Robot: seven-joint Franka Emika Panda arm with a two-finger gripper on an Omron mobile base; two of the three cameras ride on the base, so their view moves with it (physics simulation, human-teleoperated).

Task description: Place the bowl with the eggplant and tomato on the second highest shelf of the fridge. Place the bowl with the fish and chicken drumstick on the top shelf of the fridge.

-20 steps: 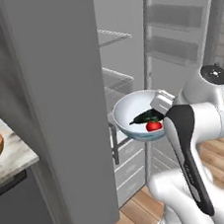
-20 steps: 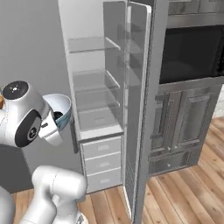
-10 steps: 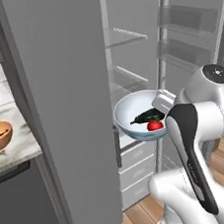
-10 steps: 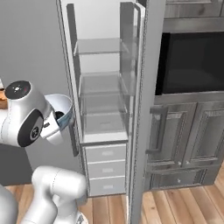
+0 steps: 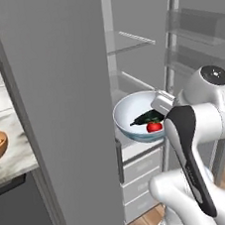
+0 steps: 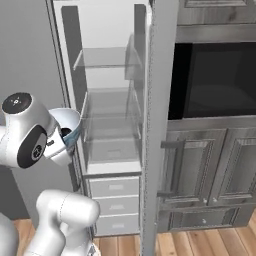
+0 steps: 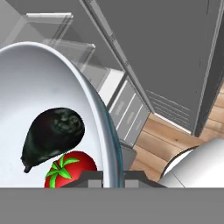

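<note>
The white arm rises from the lower right of the left base view, its elbow bent high at about two o'clock, forearm reaching toward ten o'clock. The gripper [image 5: 164, 99] is clamped tight on the rim of the bowl with the eggplant and tomato [image 5: 130, 113], carried level.

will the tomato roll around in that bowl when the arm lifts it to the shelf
Probably a little. The tomato is a smooth round ball lying loose on the glossy curved inside of the bowl, so a tilt could set it rolling. It sits against the eggplant, which may check it on that side. The bowl's deep wall should likely keep both in.
</note>
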